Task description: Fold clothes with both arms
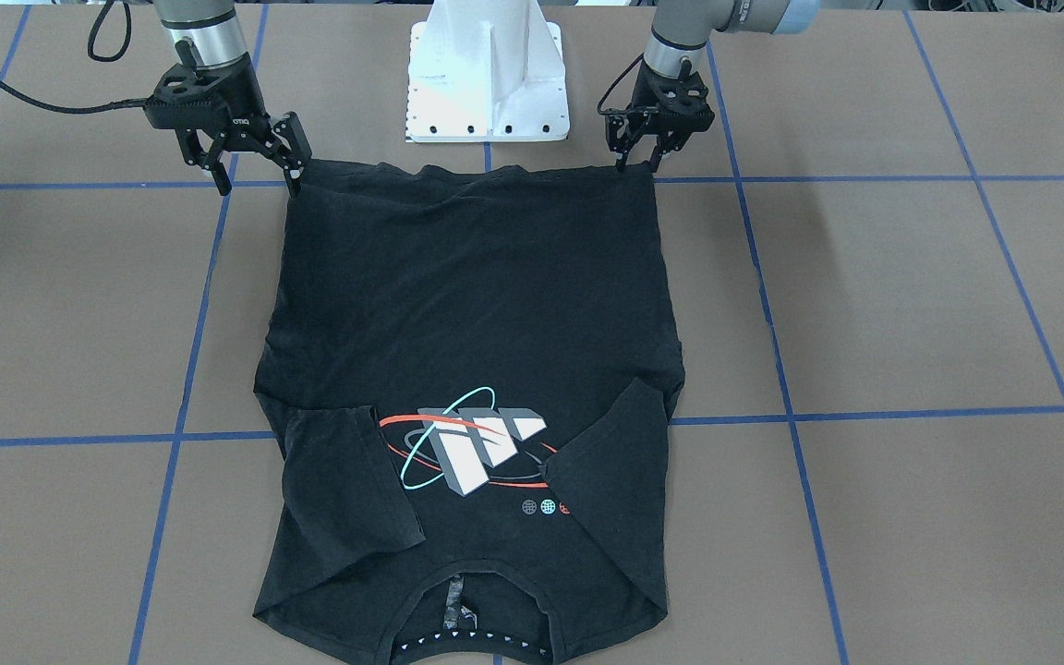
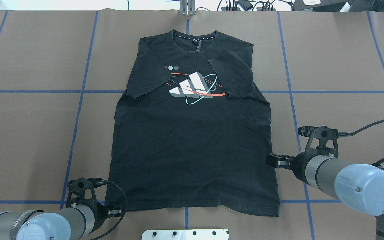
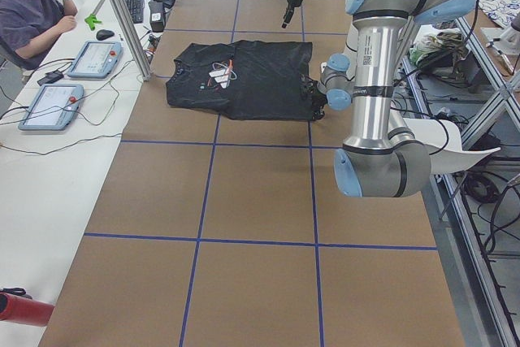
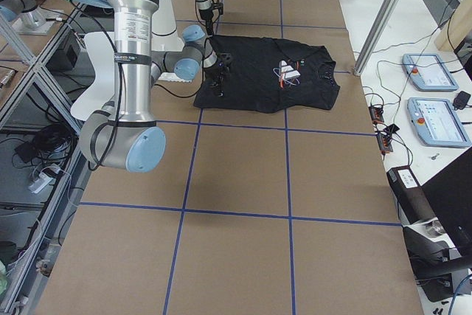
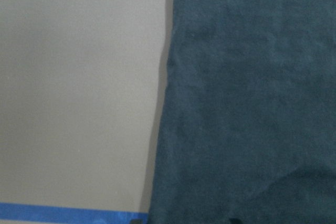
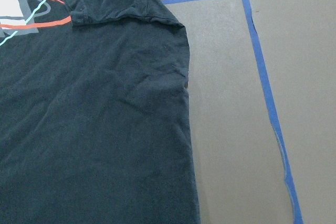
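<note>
Across the brown paper-covered table point(image 1: 911, 296), marked into squares by blue tape lines point(image 1: 864, 416), the black short-sleeved T-shirt point(image 1: 467, 305) lies flat with its white, red and teal orbit-style logo print point(image 1: 477, 448) facing up. Its ribbed collar point(image 1: 467, 637) points away from the robot, and its hem runs just in front of the white bolted pedestal base point(image 1: 486, 83). Both short sleeves are folded inward over the chest: the one on the robot's right point(image 1: 347, 480) lies beside the print, and the one on the robot's left point(image 1: 615, 453) covers the print's edge.

The black two-finger left gripper point(image 1: 640, 166) hangs point-down at the hem corner on the robot's left, its fingers a little apart and their tips at the cloth's edge; its wrist camera sees only cloth and paper from very close. The black two-finger right gripper point(image 1: 257, 180) hovers well above the table near the opposite hem corner with its fingers spread wide, neither tip at the shirt. The hem lies flat between them.
</note>
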You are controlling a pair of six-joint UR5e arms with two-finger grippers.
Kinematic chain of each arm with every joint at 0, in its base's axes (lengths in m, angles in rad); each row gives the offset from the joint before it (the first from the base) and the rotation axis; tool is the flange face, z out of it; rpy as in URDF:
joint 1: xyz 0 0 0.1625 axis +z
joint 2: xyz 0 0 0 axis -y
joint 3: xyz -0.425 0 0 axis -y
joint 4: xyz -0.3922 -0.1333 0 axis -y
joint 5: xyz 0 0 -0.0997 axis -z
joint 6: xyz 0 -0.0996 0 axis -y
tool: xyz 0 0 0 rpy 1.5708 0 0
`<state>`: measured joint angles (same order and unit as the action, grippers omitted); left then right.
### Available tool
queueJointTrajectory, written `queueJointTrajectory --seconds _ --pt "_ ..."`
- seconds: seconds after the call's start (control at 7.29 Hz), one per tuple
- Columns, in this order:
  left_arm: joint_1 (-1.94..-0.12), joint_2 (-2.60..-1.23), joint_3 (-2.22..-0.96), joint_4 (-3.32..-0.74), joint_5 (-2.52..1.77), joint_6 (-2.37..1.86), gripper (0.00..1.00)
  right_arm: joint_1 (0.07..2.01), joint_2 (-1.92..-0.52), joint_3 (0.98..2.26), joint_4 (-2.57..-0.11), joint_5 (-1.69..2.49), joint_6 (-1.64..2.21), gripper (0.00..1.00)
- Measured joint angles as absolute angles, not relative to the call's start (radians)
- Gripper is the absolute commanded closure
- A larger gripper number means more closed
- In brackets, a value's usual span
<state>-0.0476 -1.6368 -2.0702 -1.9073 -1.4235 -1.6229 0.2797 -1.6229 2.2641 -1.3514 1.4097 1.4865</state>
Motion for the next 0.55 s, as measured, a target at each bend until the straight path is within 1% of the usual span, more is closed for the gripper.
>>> queueJointTrajectory --seconds 0.14,0.27,0.41,0.55 --pt "-0.046 -1.636 -2.070 -1.907 -1.424 -1.623 0.79 0.278 -1.623 2.264 -1.351 1.410 1.487 0.00" --pt "-0.045 -1.634 -2.069 -1.906 -1.424 -1.623 0.97 0.276 -1.623 2.264 -1.351 1.410 1.487 0.00" --pt "-0.046 -1.627 -2.070 -1.905 -1.424 -1.623 1.00 0.274 -1.622 2.264 -1.351 1.410 1.488 0.00" --pt "-0.046 -1.614 -2.073 -1.906 -1.424 -1.623 1.00 0.273 -1.622 2.264 -1.351 1.410 1.488 0.00"
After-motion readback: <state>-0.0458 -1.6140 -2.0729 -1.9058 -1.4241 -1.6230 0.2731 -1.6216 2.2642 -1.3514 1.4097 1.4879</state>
